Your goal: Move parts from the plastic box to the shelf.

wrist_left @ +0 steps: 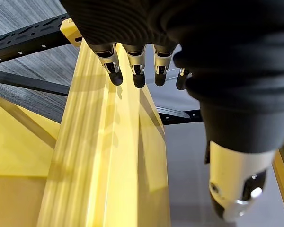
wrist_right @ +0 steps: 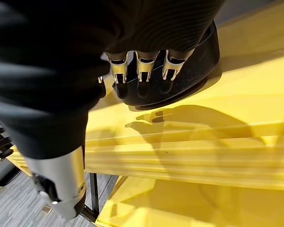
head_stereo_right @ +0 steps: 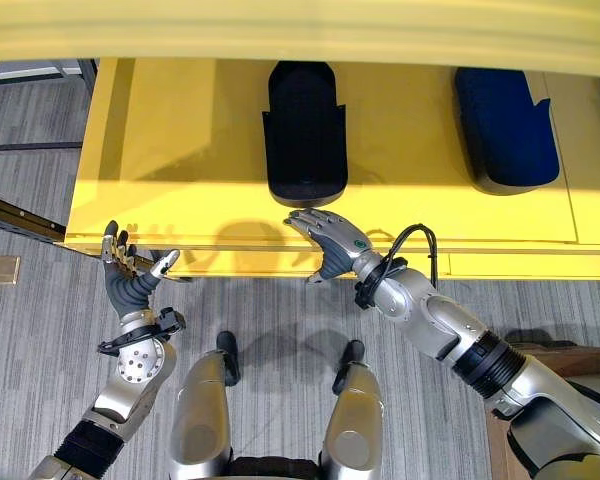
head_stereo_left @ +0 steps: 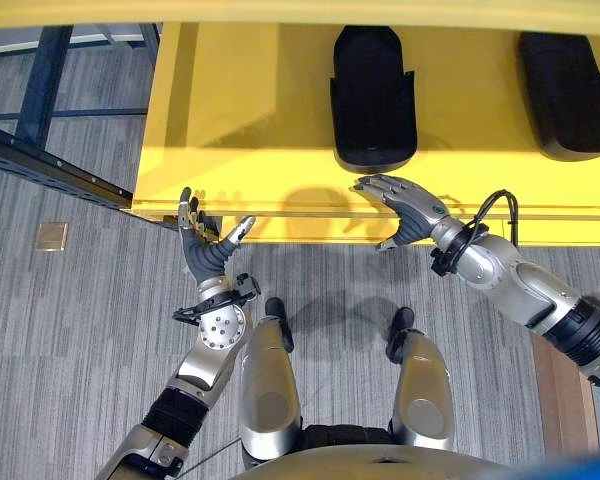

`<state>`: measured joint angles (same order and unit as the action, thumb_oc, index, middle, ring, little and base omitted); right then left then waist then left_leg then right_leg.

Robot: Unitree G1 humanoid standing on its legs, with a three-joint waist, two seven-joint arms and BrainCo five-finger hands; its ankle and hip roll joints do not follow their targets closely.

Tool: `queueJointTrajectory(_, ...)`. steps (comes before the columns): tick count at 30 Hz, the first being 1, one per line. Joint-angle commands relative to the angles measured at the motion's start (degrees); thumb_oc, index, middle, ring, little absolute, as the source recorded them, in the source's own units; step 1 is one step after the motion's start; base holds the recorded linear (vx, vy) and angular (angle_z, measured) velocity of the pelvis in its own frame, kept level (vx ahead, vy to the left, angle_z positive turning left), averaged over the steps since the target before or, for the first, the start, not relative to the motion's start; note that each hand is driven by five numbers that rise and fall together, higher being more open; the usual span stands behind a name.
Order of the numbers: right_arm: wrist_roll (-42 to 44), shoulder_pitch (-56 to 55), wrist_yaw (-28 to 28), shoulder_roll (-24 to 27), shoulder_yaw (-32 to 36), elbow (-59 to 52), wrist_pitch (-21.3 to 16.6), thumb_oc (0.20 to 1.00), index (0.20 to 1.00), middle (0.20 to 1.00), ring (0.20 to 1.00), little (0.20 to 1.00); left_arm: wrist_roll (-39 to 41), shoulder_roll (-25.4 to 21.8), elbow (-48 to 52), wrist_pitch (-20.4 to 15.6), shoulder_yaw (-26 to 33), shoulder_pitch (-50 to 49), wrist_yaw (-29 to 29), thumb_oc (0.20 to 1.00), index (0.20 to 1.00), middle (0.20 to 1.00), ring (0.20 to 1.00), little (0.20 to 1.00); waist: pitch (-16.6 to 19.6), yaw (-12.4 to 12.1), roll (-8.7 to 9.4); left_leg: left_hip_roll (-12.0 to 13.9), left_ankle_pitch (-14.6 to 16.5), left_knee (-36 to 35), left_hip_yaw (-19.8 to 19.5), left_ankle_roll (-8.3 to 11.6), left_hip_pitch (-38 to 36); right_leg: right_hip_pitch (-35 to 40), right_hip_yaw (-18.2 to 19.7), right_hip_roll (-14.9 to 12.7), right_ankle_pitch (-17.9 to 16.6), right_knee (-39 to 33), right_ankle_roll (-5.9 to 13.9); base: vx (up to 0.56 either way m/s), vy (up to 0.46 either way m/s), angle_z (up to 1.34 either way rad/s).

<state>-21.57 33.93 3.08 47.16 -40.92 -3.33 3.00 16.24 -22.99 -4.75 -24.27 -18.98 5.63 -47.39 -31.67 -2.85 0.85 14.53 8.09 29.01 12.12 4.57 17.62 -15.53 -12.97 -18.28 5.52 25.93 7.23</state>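
While both hands hang empty at the shelf's front edge, the scene reads so:

Right fingers: spread and loosely bent on the right hand (head_stereo_left: 405, 208), clamped on nothing, reaching over the front lip toward the near black part (head_stereo_left: 373, 95).
Left fingers: straight and apart on the left hand (head_stereo_left: 205, 245), palm facing inward, just off the shelf's corner.
Parts: two dark moulded parts lie flat on the yellow shelf (head_stereo_left: 240, 120), the second one (head_stereo_left: 570, 90) well apart to the right.
Handling, as a judgement: rigid plastic shell, likely light, smooth and somewhat slippery; hardly fragile.
Where to grip: across the narrower sides, thumb opposite fingers, near the rounded end.
Surroundings: dark steel rack frame (head_stereo_left: 40, 165), grey carpet floor (head_stereo_left: 70, 330).
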Motion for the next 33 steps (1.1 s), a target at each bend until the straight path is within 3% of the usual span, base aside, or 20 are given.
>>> queueJointTrajectory(1, -0.09, 4.44, 2.68, -1.37, 1.26, -1.61, -0.32, 1.0, 1.0, 1.0, 1.0, 1.0, -2.15, 0.09, 4.4, -1.87, -0.1, -1.05, 0.58, 1.0, 1.0, 1.0, 1.0, 1.0, 2.29, -1.17, -0.2, 0.07, 4.13, 2.28, 5.55, -3.77, -3.2, 0.2, -4.8, -1.35, 1.71, 4.62, -0.08, 0.0, 0.0, 0.0)
queueJointTrajectory(33, 1.25, 6.12, 3.85, -4.02, 2.71, 0.97, 1.39, 1.0, 1.0, 1.0, 1.0, 1.0, -0.84, 0.25, 4.01, -0.98, -0.21, -1.53, 2.6, 1.0, 1.0, 1.0, 1.0, 1.0, 3.14, -1.63, -0.85, -0.3, 4.24, 2.31, 4.96, -3.76, -3.72, 0.52, -4.85, -2.08, 2.51, 6.05, -0.44, 0.0, 0.0, 0.0)
